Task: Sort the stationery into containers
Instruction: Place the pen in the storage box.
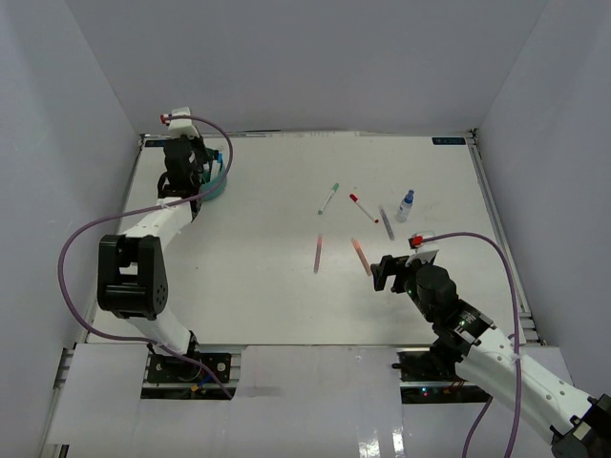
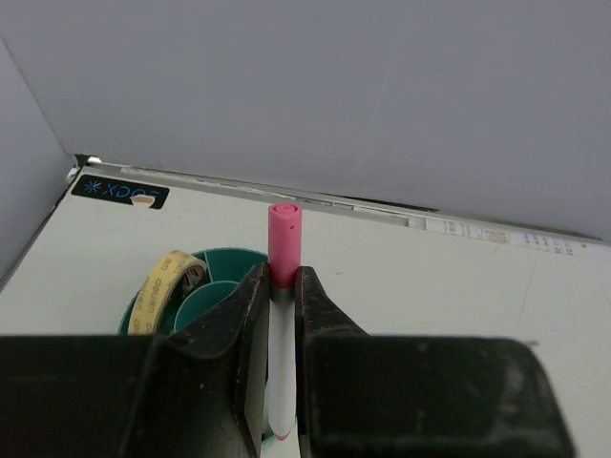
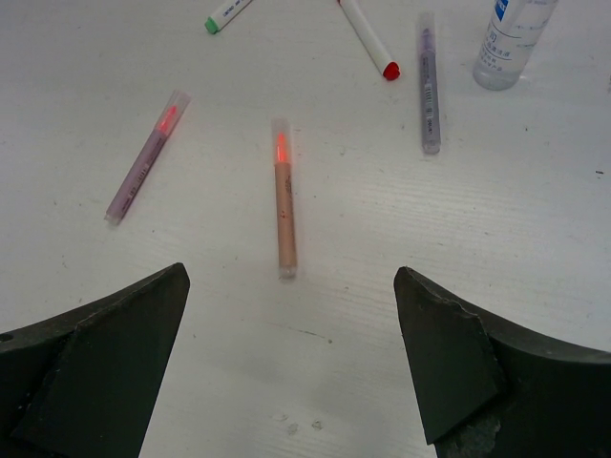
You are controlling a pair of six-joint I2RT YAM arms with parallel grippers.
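My left gripper (image 2: 279,291) is shut on a white marker with a pink cap (image 2: 284,239), held upright above the round teal organizer (image 2: 224,262) at the far left (image 1: 212,187). A cream tape roll (image 2: 164,286) stands in the organizer. My right gripper (image 3: 291,305) is open and empty, just short of an orange-pink marker (image 3: 284,205) lying on the table (image 1: 360,255). A purple marker (image 3: 145,160), a green-capped marker (image 3: 224,13), a red-capped marker (image 3: 368,40), a grey marker (image 3: 428,91) and a small blue-capped bottle (image 1: 406,205) lie beyond.
White walls close in the table on the left, back and right. A black label (image 2: 119,192) sits at the table's far edge near the organizer. A raised rail (image 1: 305,134) runs along the back edge.
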